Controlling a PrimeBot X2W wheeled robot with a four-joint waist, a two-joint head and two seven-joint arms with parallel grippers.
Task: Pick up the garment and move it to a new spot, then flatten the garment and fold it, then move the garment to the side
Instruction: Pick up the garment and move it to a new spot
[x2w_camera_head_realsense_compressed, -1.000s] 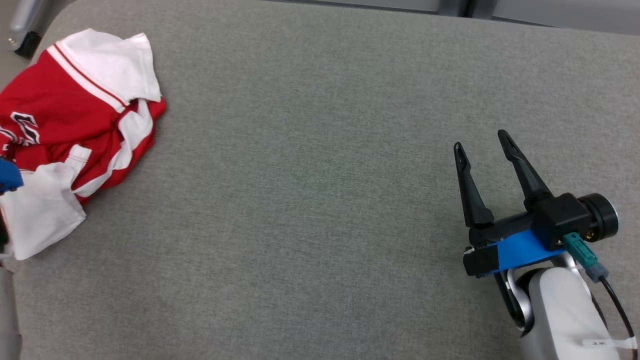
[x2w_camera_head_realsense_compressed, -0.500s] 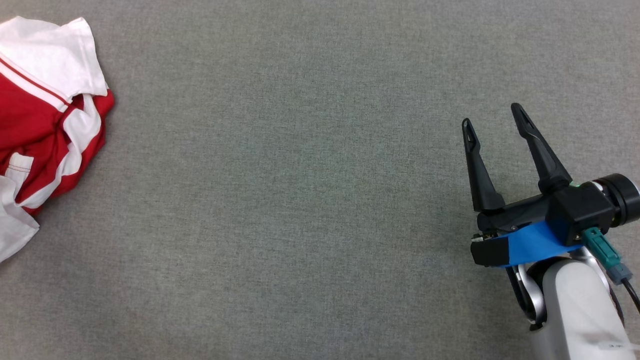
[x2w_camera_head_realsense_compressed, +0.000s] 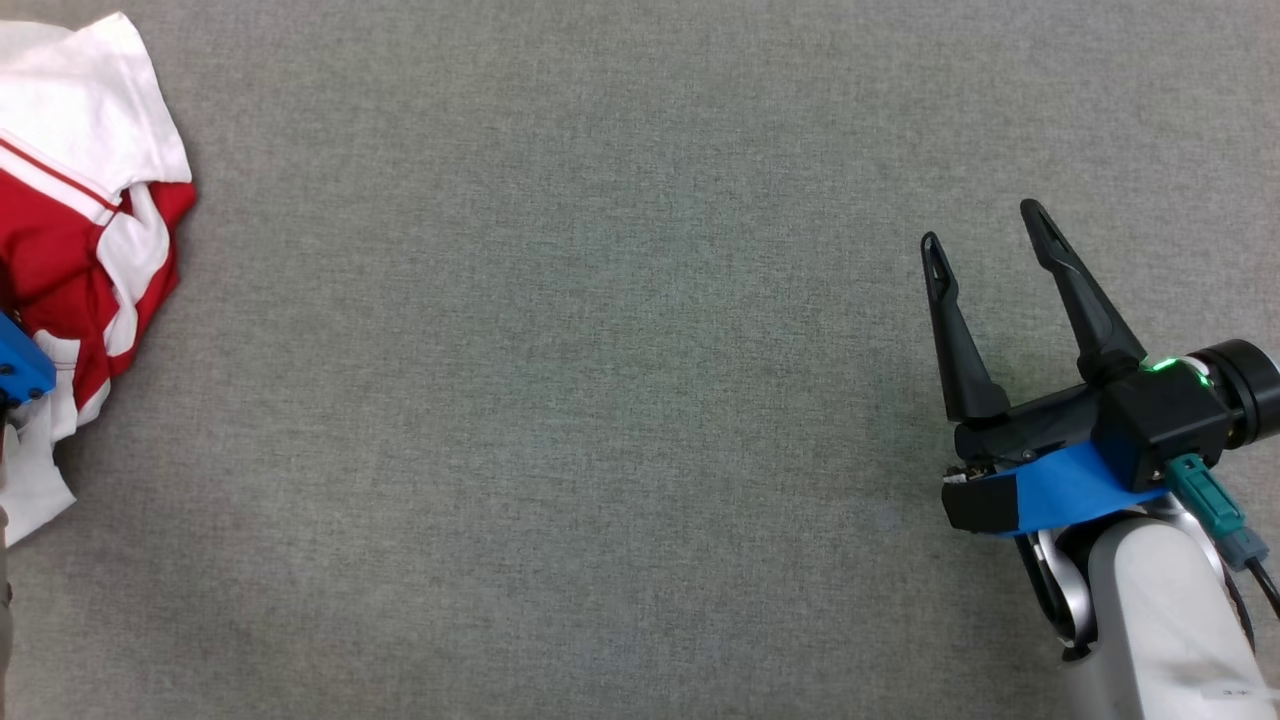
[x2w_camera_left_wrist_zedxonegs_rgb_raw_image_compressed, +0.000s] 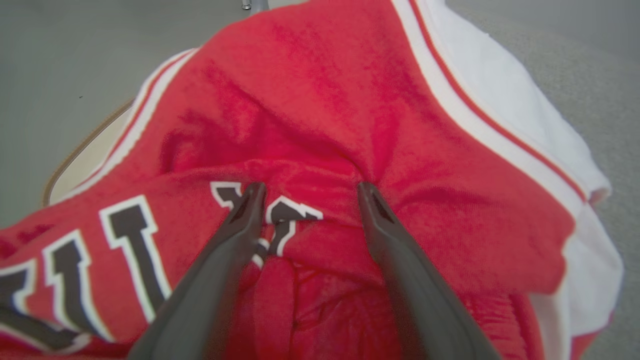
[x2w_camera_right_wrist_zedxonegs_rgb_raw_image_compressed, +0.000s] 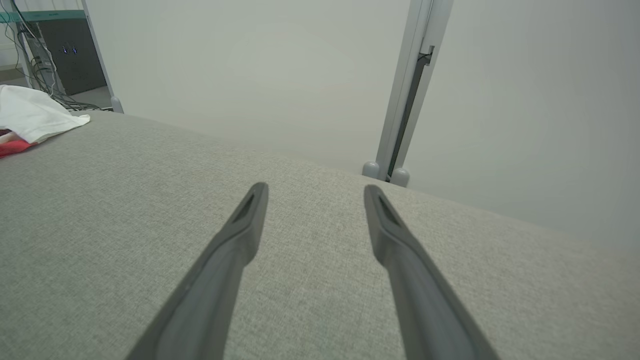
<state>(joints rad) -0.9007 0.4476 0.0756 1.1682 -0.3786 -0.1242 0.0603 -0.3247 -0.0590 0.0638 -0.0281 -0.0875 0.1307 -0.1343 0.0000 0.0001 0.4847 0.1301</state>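
Garment (x2w_camera_head_realsense_compressed: 70, 240): red-and-white jersey, crumpled in a heap on the grey woven surface (x2w_camera_head_realsense_compressed: 600, 420). It sits at 9 to 10 o'clock in the head view and is cut by the left edge. A white panel lies on top toward 11 o'clock, with red body and white trim below.

Left wrist view: black lettering (x2w_camera_left_wrist_zedxonegs_rgb_raw_image_compressed: 125, 235) edged in white, at 8 o'clock on the red cloth.

Left gripper (x2w_camera_left_wrist_zedxonegs_rgb_raw_image_compressed: 311, 187): fingers spread wide, both tips pressed down into the red fabric, with a ridge of cloth bunched between them. The jaws are not closed on it.

Right gripper (x2w_camera_head_realsense_compressed: 983, 224): at 3 to 4 o'clock in the head view, well apart from the garment. Fingers are spread, with nothing between them, pointing toward 12 over bare surface.

Right wrist view: pale wall beyond the surface's far edge, metal post (x2w_camera_right_wrist_zedxonegs_rgb_raw_image_compressed: 405, 100) at 1 o'clock, cables (x2w_camera_right_wrist_zedxonegs_rgb_raw_image_compressed: 30, 75) at 10.
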